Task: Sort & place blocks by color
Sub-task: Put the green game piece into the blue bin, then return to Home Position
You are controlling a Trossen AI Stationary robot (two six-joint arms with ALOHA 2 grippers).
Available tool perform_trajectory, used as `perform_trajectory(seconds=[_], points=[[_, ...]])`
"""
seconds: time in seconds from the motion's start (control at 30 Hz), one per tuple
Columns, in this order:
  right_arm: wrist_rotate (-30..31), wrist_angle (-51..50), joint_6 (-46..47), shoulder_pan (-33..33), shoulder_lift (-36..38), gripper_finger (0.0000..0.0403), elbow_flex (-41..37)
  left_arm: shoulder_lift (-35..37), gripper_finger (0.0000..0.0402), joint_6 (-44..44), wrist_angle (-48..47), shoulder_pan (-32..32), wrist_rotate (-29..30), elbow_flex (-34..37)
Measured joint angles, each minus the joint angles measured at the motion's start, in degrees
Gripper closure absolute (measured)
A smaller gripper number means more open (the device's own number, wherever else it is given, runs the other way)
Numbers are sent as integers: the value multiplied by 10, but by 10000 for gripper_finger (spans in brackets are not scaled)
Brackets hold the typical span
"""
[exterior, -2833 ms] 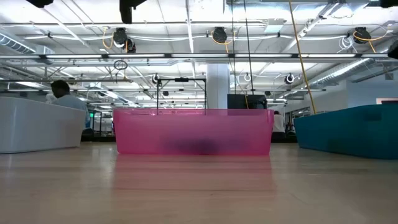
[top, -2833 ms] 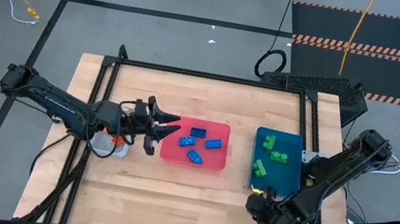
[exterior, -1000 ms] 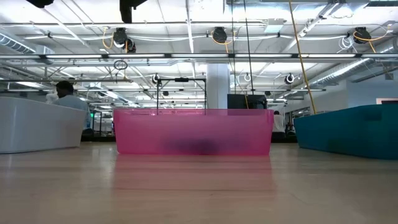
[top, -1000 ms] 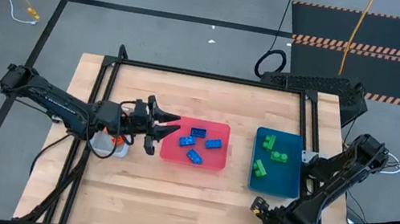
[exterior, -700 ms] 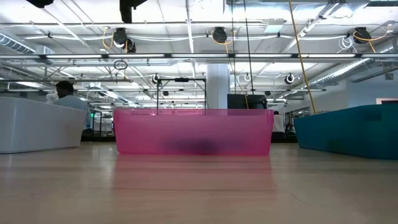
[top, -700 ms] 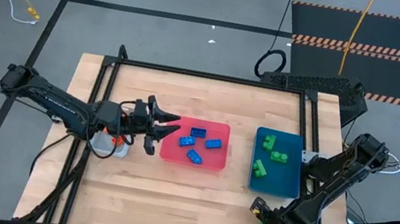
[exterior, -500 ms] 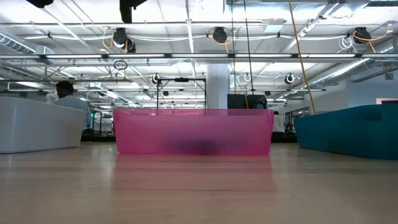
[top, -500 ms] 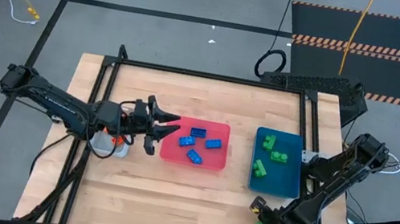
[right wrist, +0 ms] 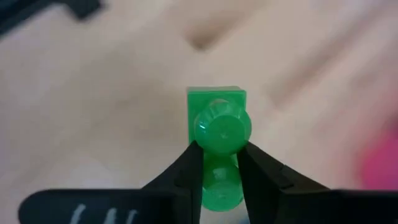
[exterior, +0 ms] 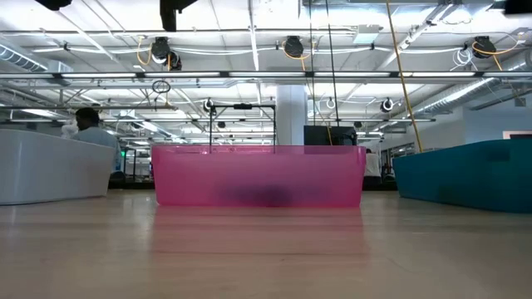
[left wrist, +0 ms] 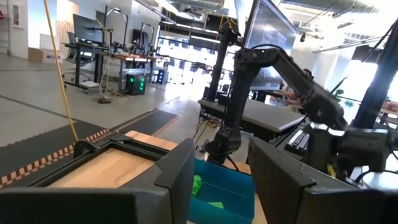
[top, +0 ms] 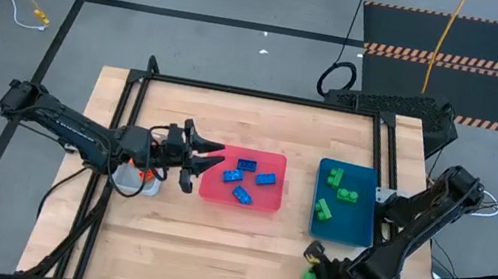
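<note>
Closest to us on the bench point(top: 209, 255), the right hand point(top: 311, 266) is clamped on a green block point(right wrist: 216, 134), and in the right wrist view we can see its two fingers point(right wrist: 186, 171) pinching the brick from both sides with the studs facing the camera. That puts the block near the front edge of the bench, just in front of the teal tray point(top: 342, 215). Further back, three more green blocks point(top: 339, 192) sit inside that teal tray, and four blue blocks point(top: 251, 180) lie in the pink tray point(top: 242, 177) in the middle. The left hand point(top: 202, 162) hangs just beside the pink tray's left end with its fingers point(left wrist: 176, 169) spread apart and nothing between them. Under that arm there's a small grey tray point(top: 132, 181) with an orange block point(top: 146, 175) peeking out. Way at the back in the low view, a person point(exterior: 85, 124) is beyond the small grey tray.
</note>
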State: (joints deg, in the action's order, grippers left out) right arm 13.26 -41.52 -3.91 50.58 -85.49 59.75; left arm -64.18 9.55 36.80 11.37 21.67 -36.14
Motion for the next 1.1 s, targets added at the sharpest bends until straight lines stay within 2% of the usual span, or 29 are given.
perform_trajectory(seconds=[0.1,0.2,0.33,0.43,0.53,0.67,0.8,0.97,1.1], points=[[52,-87,4,-14,16,329,46,0,250,1,-1,1,0,0],[74,-191,44,-35,37,332,75,0,250,1,-1,1,0,0],[75,-334,155,-64,70,331,72,0,250,1,-1,1,0,0],[65,-402,255,-79,100,329,55,0,250,-1,-1,1,0,0],[46,-403,339,-90,135,328,25,0,250,-3,-1,1,0,0],[45,-365,393,-95,174,312,-14,0,250,-3,-1,1,0,0],[45,-336,429,-101,197,260,-37,0,250,-4,-1,1,0,0],[61,-347,495,-101,211,186,-64,0,250,-2,-1,1,0,0],[62,-350,524,-101,219,152,-80,0,250,-1,-2,1,0,0]])
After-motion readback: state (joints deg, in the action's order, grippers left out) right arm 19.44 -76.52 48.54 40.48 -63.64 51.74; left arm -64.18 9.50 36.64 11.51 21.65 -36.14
